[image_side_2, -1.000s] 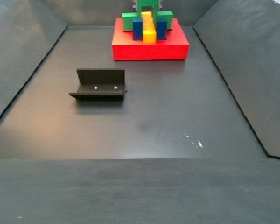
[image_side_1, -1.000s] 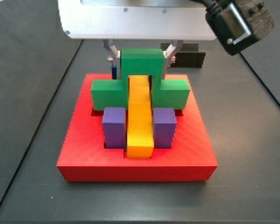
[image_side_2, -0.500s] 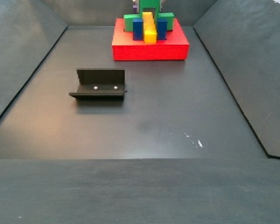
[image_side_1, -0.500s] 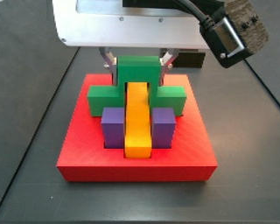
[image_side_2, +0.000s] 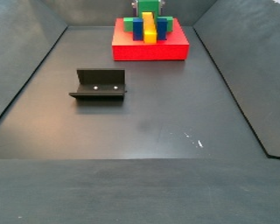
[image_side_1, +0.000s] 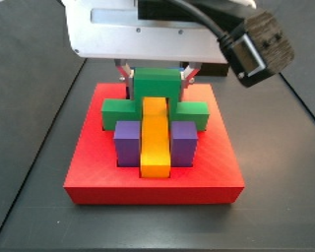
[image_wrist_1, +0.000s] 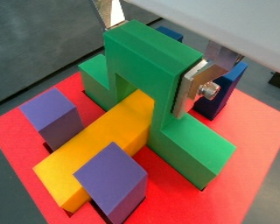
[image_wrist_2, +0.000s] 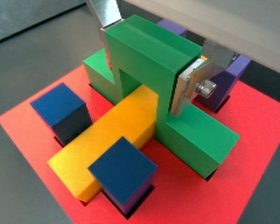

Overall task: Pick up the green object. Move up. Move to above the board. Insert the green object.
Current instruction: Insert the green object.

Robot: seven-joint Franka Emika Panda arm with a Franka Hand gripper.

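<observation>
The green object (image_side_1: 157, 87) stands across the middle of the red board (image_side_1: 154, 187), its centre block arching over the long yellow bar (image_side_1: 154, 138) and its two legs down on either side. My gripper (image_side_1: 157, 71) is shut on the centre block from above. In both wrist views the silver fingers (image_wrist_1: 192, 83) press flat against the block's two sides (image_wrist_2: 149, 57). The green legs rest low on the board (image_wrist_1: 25, 149) beside the bar (image_wrist_1: 101, 144). In a side view the board (image_side_2: 150, 51) and the green object (image_side_2: 147, 10) are small at the far end of the floor.
Two purple blocks (image_side_1: 127, 138) (image_side_1: 184, 138) flank the yellow bar near the board's front. Blue blocks (image_wrist_2: 60, 109) (image_wrist_2: 129, 166) show in a wrist view. The fixture (image_side_2: 98, 85) stands on the dark floor, well away from the board. Sloped dark walls ring the floor.
My gripper has come down with the green object. The centre block now sits lower over the yellow bar and the legs sit lower on the board.
</observation>
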